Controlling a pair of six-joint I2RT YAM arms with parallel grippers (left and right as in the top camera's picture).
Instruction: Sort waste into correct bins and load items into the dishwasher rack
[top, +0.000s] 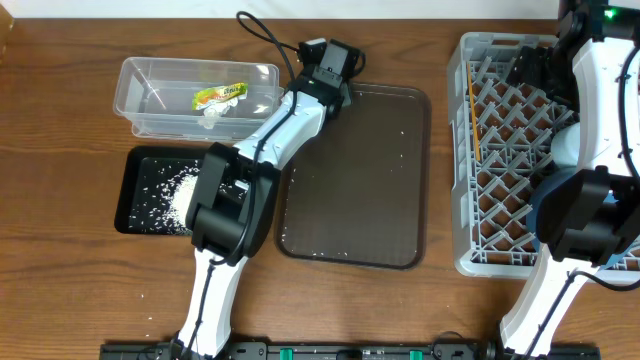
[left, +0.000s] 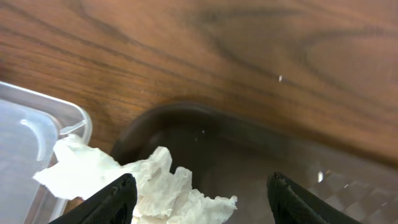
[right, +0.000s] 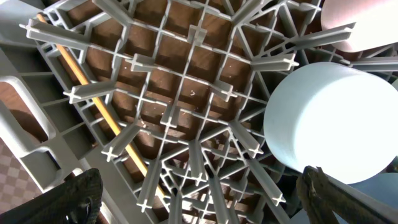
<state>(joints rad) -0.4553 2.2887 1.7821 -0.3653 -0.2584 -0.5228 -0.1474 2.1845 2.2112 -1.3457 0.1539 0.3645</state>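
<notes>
My left gripper is open at the far-left corner of the brown serving tray. A crumpled white tissue lies by its left finger, next to the corner of the clear tub. In the overhead view the clear tub holds the yellow-green wrapper and a tissue. The black tray holds the rice heap. My right gripper is open above the grey rack floor. The yellow stick, a light-blue bowl and a pink cup are in the rack.
In the overhead view the brown serving tray lies mid-table with a few rice grains on it. The rack stands at the right, with the stick along its left side. My right arm covers much of the rack. Stray grains lie in the black tray.
</notes>
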